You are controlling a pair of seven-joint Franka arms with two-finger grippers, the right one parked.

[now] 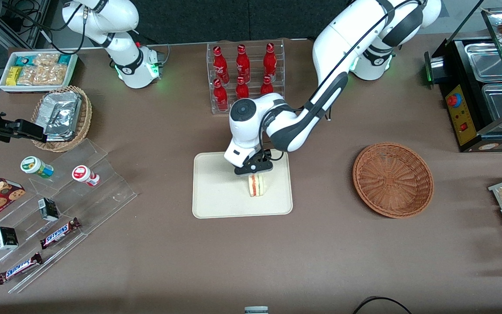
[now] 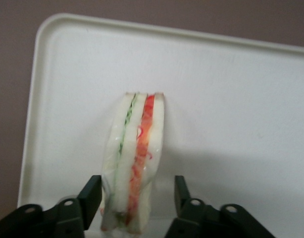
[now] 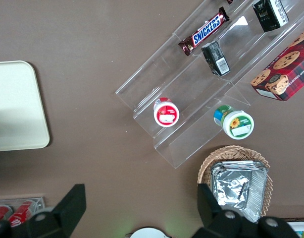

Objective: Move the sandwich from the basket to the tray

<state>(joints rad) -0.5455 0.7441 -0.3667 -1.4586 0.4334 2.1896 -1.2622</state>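
The sandwich stands on its edge on the cream tray, filling stripe up, in the part of the tray nearer the working arm's end. My gripper hangs just above it with one finger on each side. It is open: a clear gap shows between one finger and the bread, while the other finger is close against it. The reddish-brown basket lies empty on the table toward the working arm's end.
A clear rack of red bottles stands farther from the front camera than the tray. Toward the parked arm's end are a tan basket of foil packets and an acrylic snack stand. A black appliance sits at the working arm's end.
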